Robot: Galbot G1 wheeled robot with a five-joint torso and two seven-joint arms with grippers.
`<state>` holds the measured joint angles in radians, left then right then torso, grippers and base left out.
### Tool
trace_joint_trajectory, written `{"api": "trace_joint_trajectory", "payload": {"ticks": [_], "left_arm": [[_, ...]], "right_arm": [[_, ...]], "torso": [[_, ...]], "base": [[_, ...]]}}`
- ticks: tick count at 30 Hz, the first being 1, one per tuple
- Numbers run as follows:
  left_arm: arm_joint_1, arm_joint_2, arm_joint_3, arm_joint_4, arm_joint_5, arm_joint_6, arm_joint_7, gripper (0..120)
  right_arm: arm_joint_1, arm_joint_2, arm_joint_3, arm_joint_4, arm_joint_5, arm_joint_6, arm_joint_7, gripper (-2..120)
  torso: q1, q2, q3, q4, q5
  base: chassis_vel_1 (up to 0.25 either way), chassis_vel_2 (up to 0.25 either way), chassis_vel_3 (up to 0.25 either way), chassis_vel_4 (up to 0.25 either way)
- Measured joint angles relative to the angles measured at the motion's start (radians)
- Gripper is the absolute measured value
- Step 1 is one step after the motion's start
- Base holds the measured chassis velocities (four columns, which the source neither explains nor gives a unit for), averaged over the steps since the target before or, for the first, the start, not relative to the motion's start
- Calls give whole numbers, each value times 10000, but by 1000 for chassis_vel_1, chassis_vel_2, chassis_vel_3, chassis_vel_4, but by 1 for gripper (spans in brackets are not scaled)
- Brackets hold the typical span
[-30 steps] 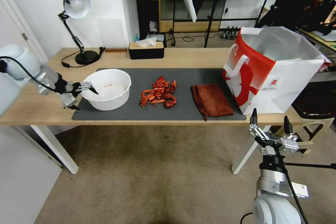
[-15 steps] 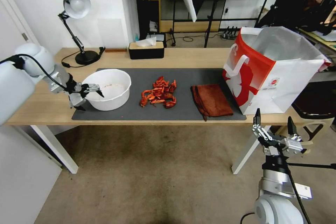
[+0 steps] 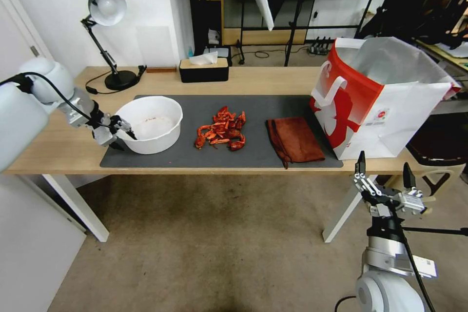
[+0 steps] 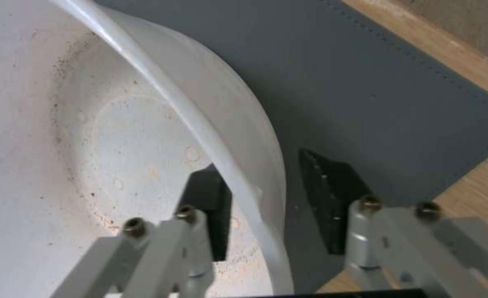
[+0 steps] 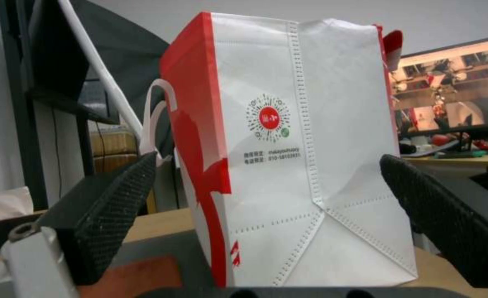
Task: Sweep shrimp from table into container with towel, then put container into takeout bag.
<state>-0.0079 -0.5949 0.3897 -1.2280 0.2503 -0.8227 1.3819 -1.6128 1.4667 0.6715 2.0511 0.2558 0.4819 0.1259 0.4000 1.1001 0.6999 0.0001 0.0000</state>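
At table's (image 3: 48,148) left end, left gripper (image 3: 119,132) straddles container (image 3: 151,124) rim, fingers apart; thin wall could slip or tip.

container (image 3: 150,124) sitting upright, empty, stained | shrimp (image 3: 222,129) lying heaped beside it | towel (image 3: 294,139) lying folded flat | takeout bag (image 3: 378,97) standing open, just right of towel

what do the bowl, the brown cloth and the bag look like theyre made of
The container looks like smooth white plastic: thin rim, even sheen, faint reddish stains inside. The towel seems to be soft, matte woven cloth, with folds and a stitched hem. The takeout bag has a dimpled, stitched surface, so it looks more like non-woven fabric than plain paper, though that stays uncertain; its lining looks silvery.
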Motion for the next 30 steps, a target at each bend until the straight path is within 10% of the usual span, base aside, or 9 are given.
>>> {"api": "trace_joint_trajectory", "payload": {"ticks": [9,30], "left_arm": [[-77,-70,-3,163,-3,0,240,0],[-735,211,170,-956,-1050,0,1044,0]], "right_arm": [[55,-5,-6,-52,17,11,5,100],[199,-17,-59,-110,19,-71,6,100]], "torso": [[0,0,0,-1,0],[0,-2,0,-1,0]], "base": [[0,0,0,0],[0,0,0,0]]}}
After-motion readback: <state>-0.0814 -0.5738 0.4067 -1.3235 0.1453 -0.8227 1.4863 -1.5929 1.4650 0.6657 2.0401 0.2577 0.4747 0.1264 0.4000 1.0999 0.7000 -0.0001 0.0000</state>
